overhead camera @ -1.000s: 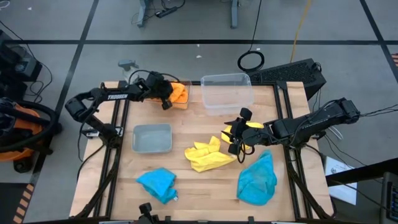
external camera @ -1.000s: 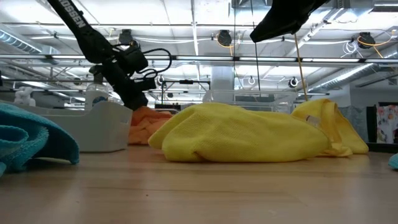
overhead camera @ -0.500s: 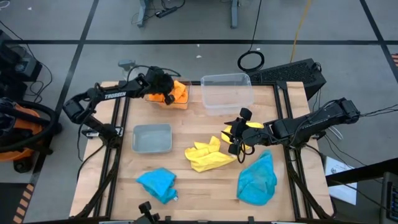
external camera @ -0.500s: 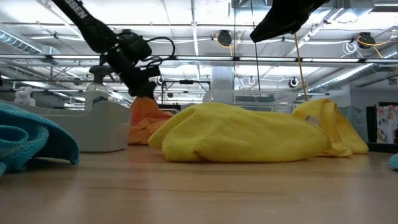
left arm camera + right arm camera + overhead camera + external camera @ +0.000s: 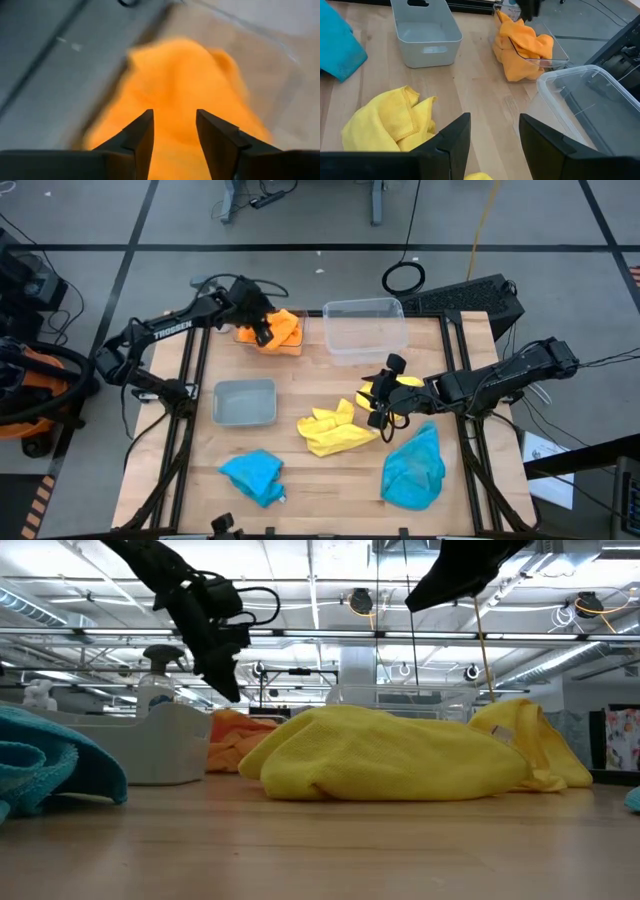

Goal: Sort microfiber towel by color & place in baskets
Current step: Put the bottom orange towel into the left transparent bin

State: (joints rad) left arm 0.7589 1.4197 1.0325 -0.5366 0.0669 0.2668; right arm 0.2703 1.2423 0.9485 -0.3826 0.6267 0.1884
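High view: the left gripper (image 5: 262,332) hangs released over the orange cloths (image 5: 281,330) in the far-left basket (image 5: 296,345). The right gripper (image 5: 378,408), also released, is just beside the yellow cloth (image 5: 330,430), which lies toward the table's (image 5: 320,480) middle.

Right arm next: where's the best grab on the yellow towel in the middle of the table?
Judging by its pose, take the yellow towel at the raised crumpled ridge near its middle, coming straight down from above. It lies loose on the table, so flat edges offer little to pinch. The right gripper, open, hovers just beside it.
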